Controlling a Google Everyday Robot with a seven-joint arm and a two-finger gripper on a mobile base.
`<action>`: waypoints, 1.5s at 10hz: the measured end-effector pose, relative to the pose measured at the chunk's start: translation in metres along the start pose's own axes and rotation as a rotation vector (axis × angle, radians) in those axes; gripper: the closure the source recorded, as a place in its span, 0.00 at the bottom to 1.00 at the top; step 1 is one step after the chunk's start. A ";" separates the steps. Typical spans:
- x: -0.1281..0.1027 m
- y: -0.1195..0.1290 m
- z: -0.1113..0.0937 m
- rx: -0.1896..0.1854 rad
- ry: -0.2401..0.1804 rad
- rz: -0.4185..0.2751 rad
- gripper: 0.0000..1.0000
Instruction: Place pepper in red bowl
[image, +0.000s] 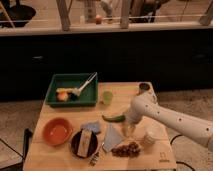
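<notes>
A green pepper (114, 118) lies on the wooden table (70, 160) near its middle. A red-orange bowl (57, 131) sits at the table's front left, well to the left of the pepper. My white arm reaches in from the right, and my gripper (129, 123) is low over the table just right of the pepper's right end. The arm's wrist hides most of the gripper.
A green tray (56, 98) with a utensil and small foods stands at the back left. A small green cup (107, 97) is behind the pepper. A dark plate (76, 146), a blue cloth (91, 127), a grey napkin (113, 137), dark red grapes and a white cup (150, 135) fill the front.
</notes>
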 end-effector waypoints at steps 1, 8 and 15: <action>0.000 0.001 0.000 0.001 -0.004 0.003 0.20; -0.009 -0.006 -0.006 0.009 0.025 -0.022 0.20; -0.036 -0.009 0.005 -0.041 0.066 -0.116 0.42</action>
